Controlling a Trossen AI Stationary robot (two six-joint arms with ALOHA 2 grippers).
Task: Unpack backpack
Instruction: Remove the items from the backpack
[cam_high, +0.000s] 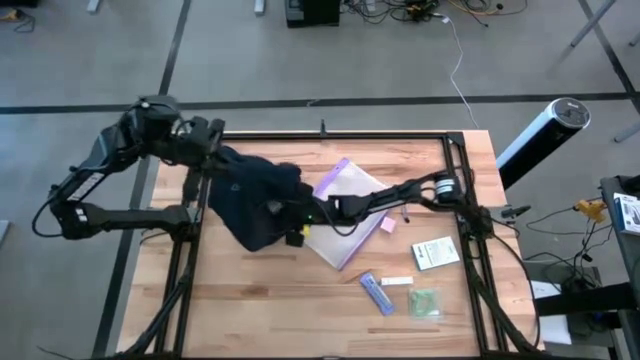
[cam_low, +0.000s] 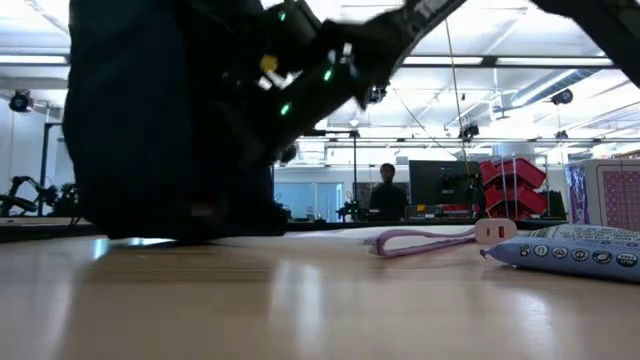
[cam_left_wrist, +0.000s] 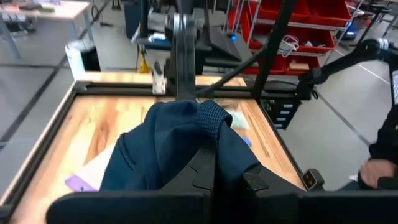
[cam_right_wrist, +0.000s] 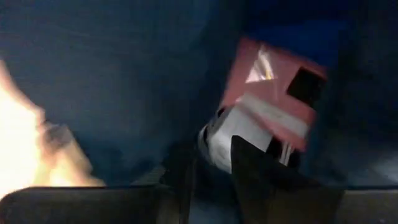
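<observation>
**Right claw inside the backpack while the left claw holds its fabric up**

The left gripper (cam_left_wrist: 208, 134) sits at the far left corner of the table, clenched on a fold of the backpack (cam_high: 255, 195) and holding that edge raised. In the left wrist view the navy cloth bunches up right at the fingertips and drapes away from them toward the table's middle.

The right gripper (cam_right_wrist: 211, 158) has its fingers pushed into the backpack's opening from the right side, and dark blue lining surrounds it in the right wrist view. Just ahead of its fingertips lies a pink package (cam_right_wrist: 273, 93) with a white and black part below it; the fingers stand close together near its lower edge, but whether they grip it cannot be told.

Under and just behind the right arm lies a clear purple-edged zip pouch (cam_high: 345, 215), touching the backpack's right side. Nearer the table's front edge, to the right of the gripper, lie a white and green card packet (cam_high: 435, 253), a blue wrapped bar (cam_high: 378, 293) and a small green packet (cam_high: 424, 303), each apart from the others.

In the low view a person (cam_low: 387, 195) stands in the room far behind the table.
</observation>
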